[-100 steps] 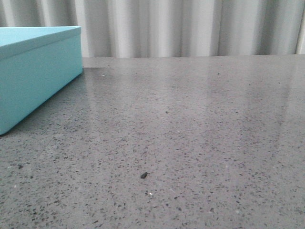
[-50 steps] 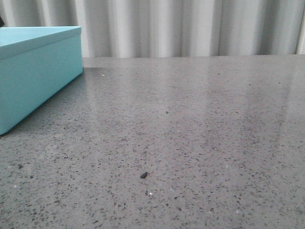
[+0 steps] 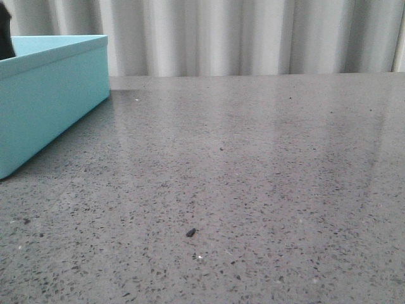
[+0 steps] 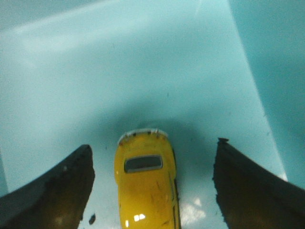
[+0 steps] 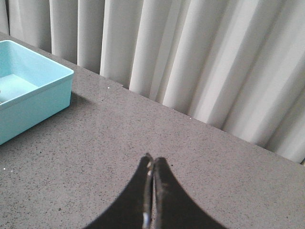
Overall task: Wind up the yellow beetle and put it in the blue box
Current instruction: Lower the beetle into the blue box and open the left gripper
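The yellow beetle (image 4: 147,186) lies on the floor of the blue box (image 4: 143,71) in the left wrist view. My left gripper (image 4: 152,148) is open above it, its dark fingers (image 4: 62,191) standing apart on both sides of the car without touching it. The blue box (image 3: 50,95) stands at the far left in the front view, where a dark bit of the left arm (image 3: 5,31) shows over its rim. My right gripper (image 5: 152,162) is shut and empty above the grey table, with the box (image 5: 28,90) off to its side.
The grey speckled table (image 3: 253,177) spreads across the front view, with a small dark speck (image 3: 190,232) on it. A pale pleated curtain (image 3: 253,35) hangs behind the table's far edge.
A dark part of the left arm has come into the front view at the top left, over the box. My left gripper has come down and opened wider.
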